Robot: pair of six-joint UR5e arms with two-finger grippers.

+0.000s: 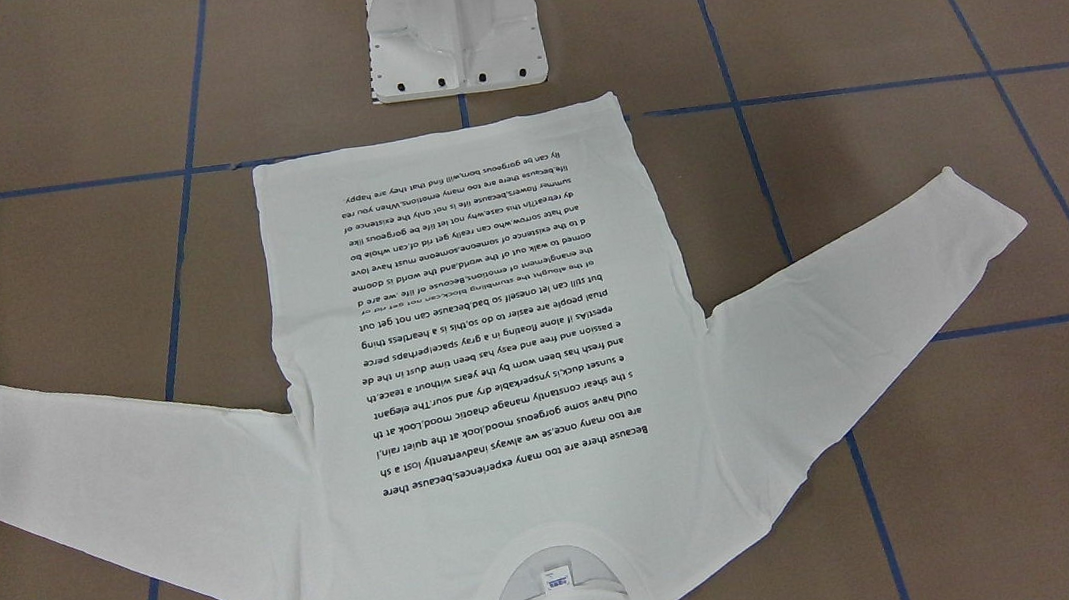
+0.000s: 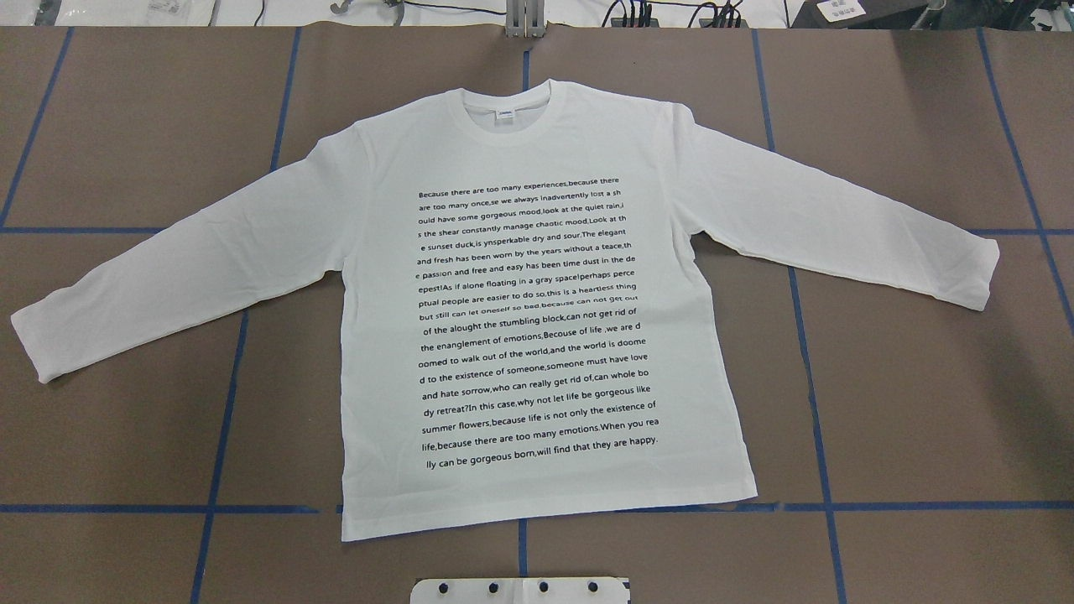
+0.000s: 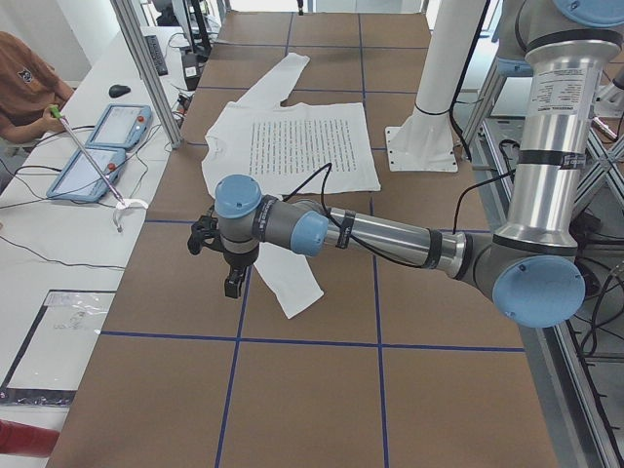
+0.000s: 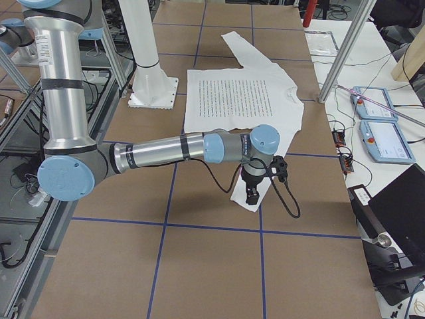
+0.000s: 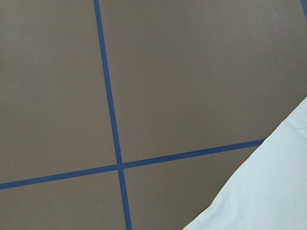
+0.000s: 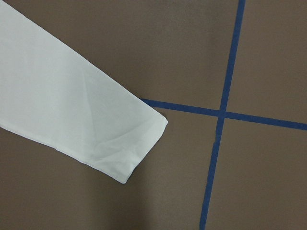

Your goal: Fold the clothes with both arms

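T-shirt: 1, white, long-sleeved, flat & print-side up at centre of the brown surface. In the overhead view the collar is at top centre and the hem at bottom. 2 sleeves spread out: one to frame left, one to frame right. Text block: 19 lines by my count; a crease squashes the 10th, hard to read there. Neck label: 1, print too small to read.

Cut off: front view's bottom edge clips the collar, its left edge clips a cuff. Pedestal base: 1, top cropped in front view; only a strip shows at overhead's bottom edge.

Arms: 2, seen in side views only. Left arm reaches across mid-frame, covering part of the near sleeve; left claw points down over the surface just beside that sleeve. Right arm likewise; right claw is over the near cuff. For both claws I cannot tell if the fingers are apart or together: too small & dark.

Wrist cams show no fingers. Left one: a corner of white cloth at lower right, plus 1 cross of blue tape lines. Right one: a cuff end at left, 1 tape cross at right.

Person: upper left, mostly cropped, near 2 tablets.
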